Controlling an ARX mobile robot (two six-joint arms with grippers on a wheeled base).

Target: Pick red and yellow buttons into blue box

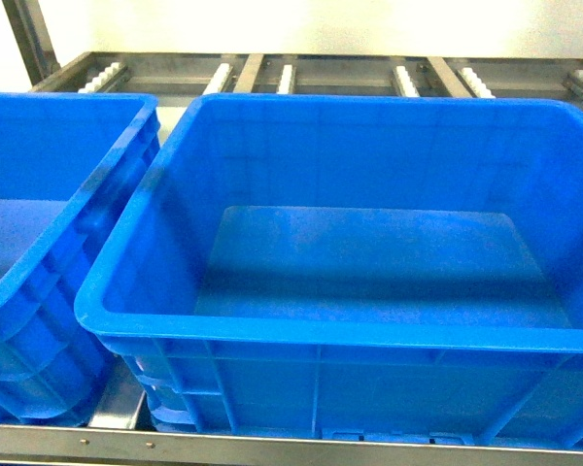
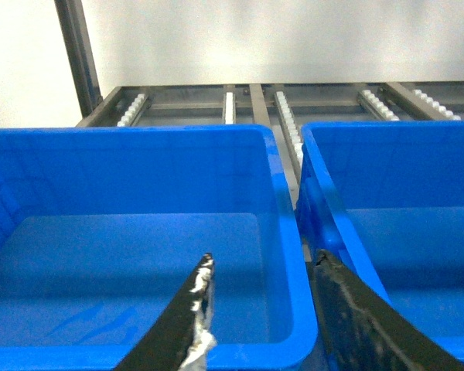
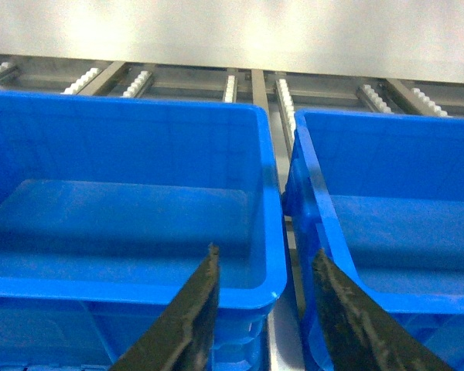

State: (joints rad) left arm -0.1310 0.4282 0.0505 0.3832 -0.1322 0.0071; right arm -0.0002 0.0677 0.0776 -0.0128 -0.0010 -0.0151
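The red and yellow buttons are out of view in all three views. A deep blue box [image 1: 350, 335] with a thick rim fills the middle of the head view, and its floor is bare. Neither gripper shows in the head view. In the left wrist view my left gripper [image 2: 264, 261] is open with nothing between its fingers, above the near right corner of one blue crate [image 2: 139, 133]. In the right wrist view my right gripper [image 3: 264, 252] hangs open and empty over the gap between two blue crates [image 3: 124, 99].
A second blue crate [image 1: 102, 170] stands close to the left of the middle one, also bare inside. Both rest on a metal rack with white roller rails [image 1: 287, 78] behind and a steel front bar [image 1: 272, 447]. A pale wall closes the back.
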